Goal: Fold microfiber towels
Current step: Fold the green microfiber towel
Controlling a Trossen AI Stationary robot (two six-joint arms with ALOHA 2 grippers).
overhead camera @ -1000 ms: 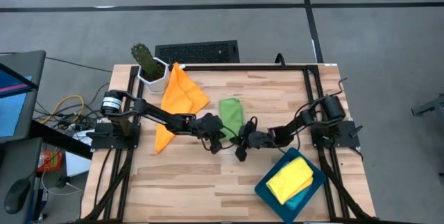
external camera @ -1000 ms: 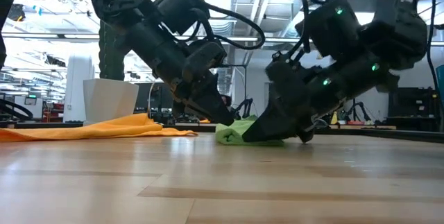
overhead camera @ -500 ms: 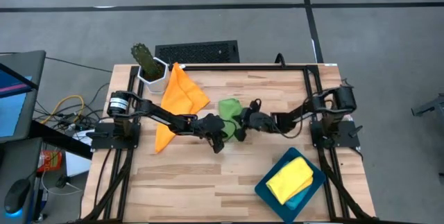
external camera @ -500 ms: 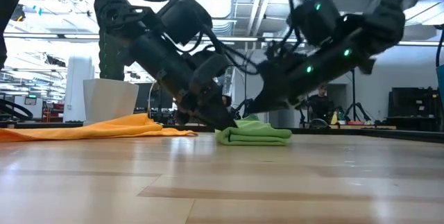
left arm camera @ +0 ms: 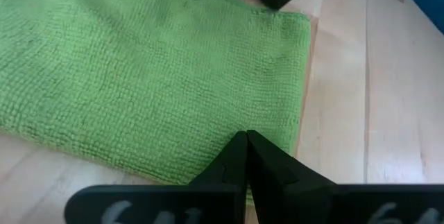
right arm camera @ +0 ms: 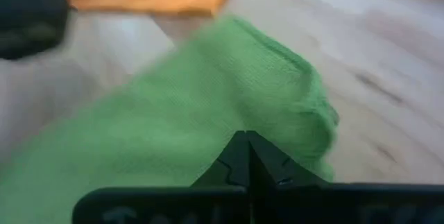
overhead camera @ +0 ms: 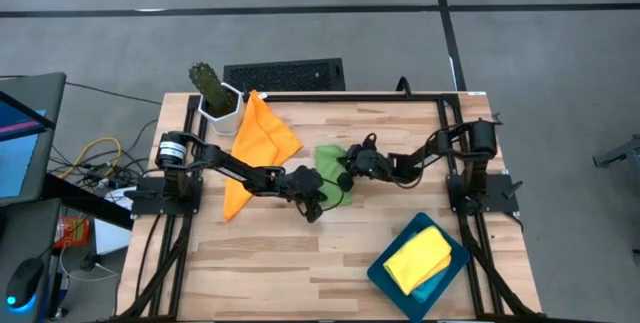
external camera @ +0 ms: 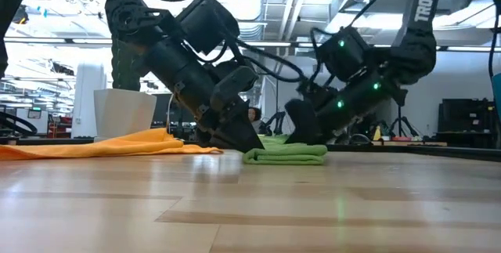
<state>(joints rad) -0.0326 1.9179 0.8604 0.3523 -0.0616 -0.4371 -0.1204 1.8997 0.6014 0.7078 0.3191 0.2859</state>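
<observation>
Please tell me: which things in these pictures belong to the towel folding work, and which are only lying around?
Belonging to the job:
- green towel, folded, between both arms
- orange towel, spread flat
- yellow towel, folded, in the tray
- left gripper, jaws shut
- right gripper, jaws shut
- teal tray

Only lying about:
- potted cactus
- wooden table

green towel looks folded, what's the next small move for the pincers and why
Probably press and smooth the fold. The green towel lies doubled over on the table, with the left pincer shut at its near edge and the right pincer shut over its top. Then both could lift clear and go for the orange towel, which lies unfolded.
</observation>
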